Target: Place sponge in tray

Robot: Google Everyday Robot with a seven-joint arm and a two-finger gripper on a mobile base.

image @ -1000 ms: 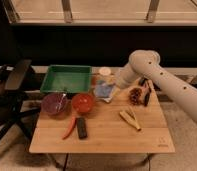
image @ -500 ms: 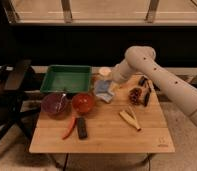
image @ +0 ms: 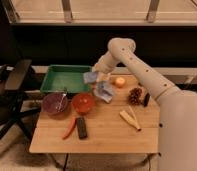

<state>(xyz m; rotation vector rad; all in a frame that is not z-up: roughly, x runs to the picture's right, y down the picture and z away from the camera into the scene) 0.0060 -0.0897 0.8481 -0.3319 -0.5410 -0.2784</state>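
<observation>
The green tray [image: 66,80] stands at the back left of the wooden table. My gripper [image: 95,76] hangs at the tray's right edge, well above the table. It is shut on a small blue sponge [image: 90,77], which is lifted off the table and overlaps the tray's right rim. The arm reaches in from the right.
A blue-and-white pouch [image: 105,91] lies just right of the gripper, with an orange [image: 120,82] and a pine cone [image: 136,95] beyond it. A red bowl [image: 83,102], a purple bowl [image: 55,103], a red chili [image: 69,128], a black remote [image: 82,127] and a banana [image: 128,119] sit in front. A chair [image: 12,85] stands at the left.
The arm has swung left from over the middle of the table to the tray's right edge, and the blue sponge has come along with it.
</observation>
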